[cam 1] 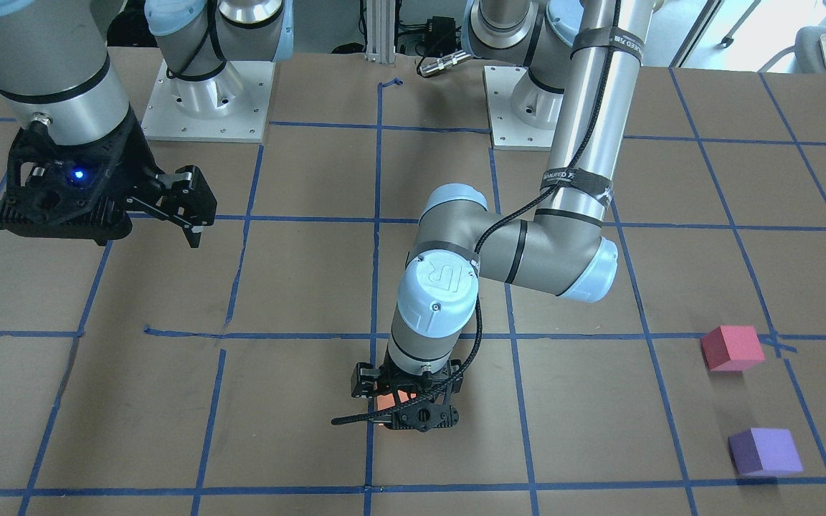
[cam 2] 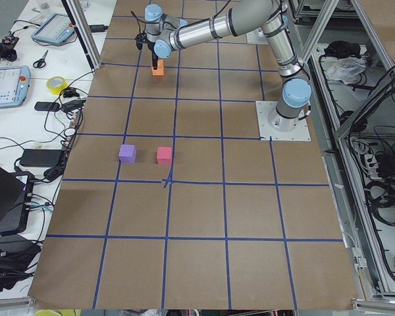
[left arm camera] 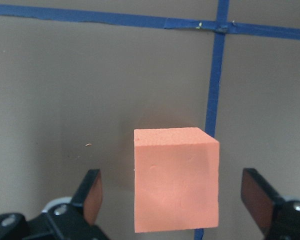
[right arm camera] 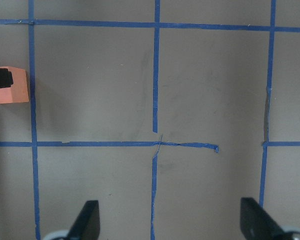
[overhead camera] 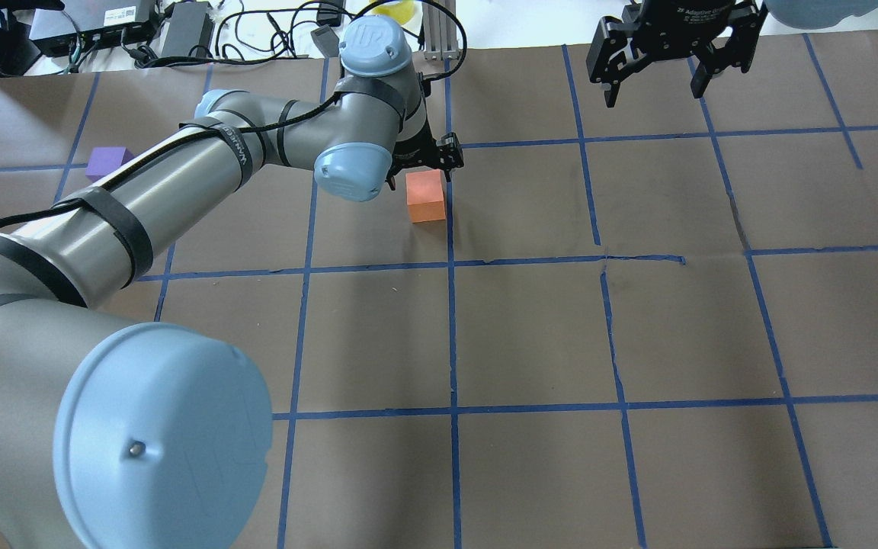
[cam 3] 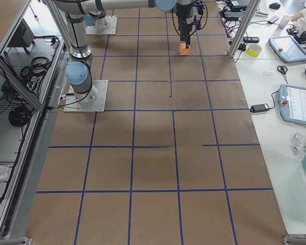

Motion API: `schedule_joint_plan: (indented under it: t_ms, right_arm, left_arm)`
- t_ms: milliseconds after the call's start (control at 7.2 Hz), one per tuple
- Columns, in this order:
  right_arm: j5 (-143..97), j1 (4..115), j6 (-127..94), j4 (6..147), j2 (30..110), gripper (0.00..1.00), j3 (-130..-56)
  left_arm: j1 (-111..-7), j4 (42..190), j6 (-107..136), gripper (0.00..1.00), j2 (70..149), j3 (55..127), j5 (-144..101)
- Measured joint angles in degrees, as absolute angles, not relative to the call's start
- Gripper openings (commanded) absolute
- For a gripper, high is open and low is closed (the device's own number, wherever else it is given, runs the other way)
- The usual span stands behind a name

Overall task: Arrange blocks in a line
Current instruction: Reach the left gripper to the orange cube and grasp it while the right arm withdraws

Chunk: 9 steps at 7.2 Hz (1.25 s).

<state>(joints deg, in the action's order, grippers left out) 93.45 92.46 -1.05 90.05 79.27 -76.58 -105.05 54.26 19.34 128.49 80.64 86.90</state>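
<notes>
The orange block (left arm camera: 176,180) rests on the table beside a blue tape line; it also shows in the overhead view (overhead camera: 426,196) and the front view (cam 1: 393,401). My left gripper (left arm camera: 175,200) is open and straddles it, one finger on each side with a gap to both. The pinkish red block (cam 1: 730,348) and the purple block (cam 1: 764,451) sit apart from it, towards my left side; in the overhead view the purple block (overhead camera: 107,162) shows and the red one is hidden by my arm. My right gripper (overhead camera: 656,80) is open and empty, held above the table.
Brown table (overhead camera: 530,328) with a grid of blue tape lines. The two arm bases (cam 1: 205,100) stand at the robot's edge. Cables and devices (overhead camera: 126,30) lie beyond the table's far edge. The left arm's elbow (cam 1: 563,251) hangs over the table's middle.
</notes>
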Motion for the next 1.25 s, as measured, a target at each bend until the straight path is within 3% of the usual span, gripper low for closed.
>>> schedule_joint_plan:
  t_ms: [417, 556, 694, 833, 972, 1250]
  right_arm:
    - [93.6, 92.5, -1.1, 90.2, 79.1, 1.00, -76.8]
    - [93.6, 92.5, -1.1, 90.3, 79.0, 1.00, -76.8]
    - [93.3, 92.4, -1.1, 90.3, 79.0, 1.00, -76.8]
    - [92.9, 92.4, -1.1, 90.2, 79.2, 1.00, -76.9]
    - [92.6, 92.4, -1.0, 90.2, 79.4, 1.00, -77.0]
    - [92.5, 92.4, -0.7, 90.2, 79.7, 1.00, -77.2]
  left_arm:
    - [-106.2, 54.0, 19.6, 0.99, 130.3, 80.6, 86.9]
    - [-106.3, 53.9, 19.2, 0.88, 130.5, 80.6, 87.1]
    - [-106.4, 53.9, 18.9, 0.64, 130.6, 80.7, 87.2]
    - [-106.6, 54.0, 18.6, 0.11, 130.6, 80.7, 88.0]
    - [-106.9, 54.3, 18.8, 0.00, 130.6, 80.8, 89.6]
    - [-107.4, 54.6, 18.4, 0.00, 130.3, 80.8, 91.3]
